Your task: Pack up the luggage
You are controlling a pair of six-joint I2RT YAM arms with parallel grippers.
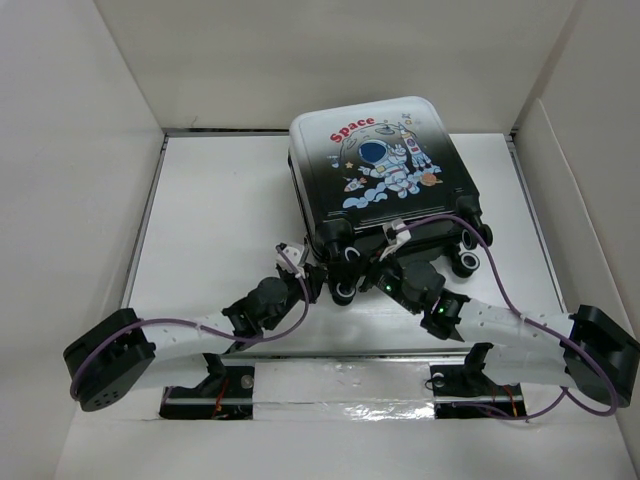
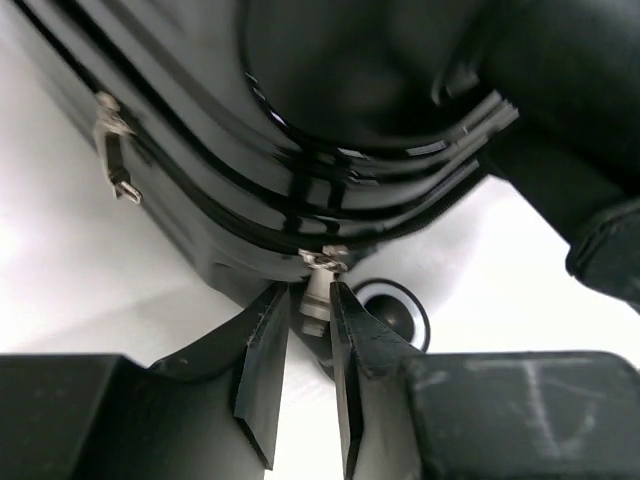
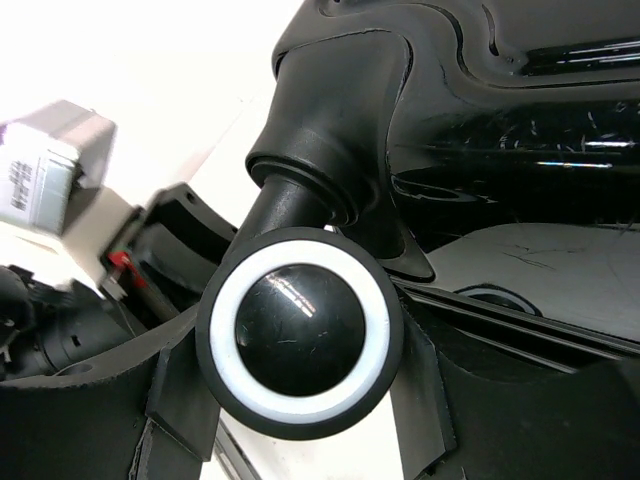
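White walls [image 1: 300, 60] close in a white table [image 1: 220, 200]. On it the luggage [image 1: 330, 190] lies flat and zipped shut at the far middle, printed shell up and wheels toward the near edge.

The left gripper [image 1: 312, 275] is at the case's near left corner. In the left wrist view the left gripper [image 2: 310, 300] has its jaws only a narrow slit apart, with a silver zipper pull [image 2: 318, 285] hanging off the black shell [image 2: 200, 150] right between the tips. Whether the pads pinch it or merely flank it cannot be told. A second pull [image 2: 115, 150] hangs further left along the same zip.

The right gripper [image 1: 385, 268] reaches under the near edge, right of the left one. Up close, the right gripper [image 3: 300, 392] stands fairly wide, its two black fingers [image 3: 180, 400] closed against opposite sides of a wheel [image 3: 300, 330], black with a white ring, on its stem below the glossy shell [image 3: 520, 120].

Red lettering [image 1: 352, 128] on the lid reads "Space", above a cartoon astronaut [image 1: 385, 160]. The label on a grey block [image 3: 50, 165] at far left in the right wrist view is too blurred to read.
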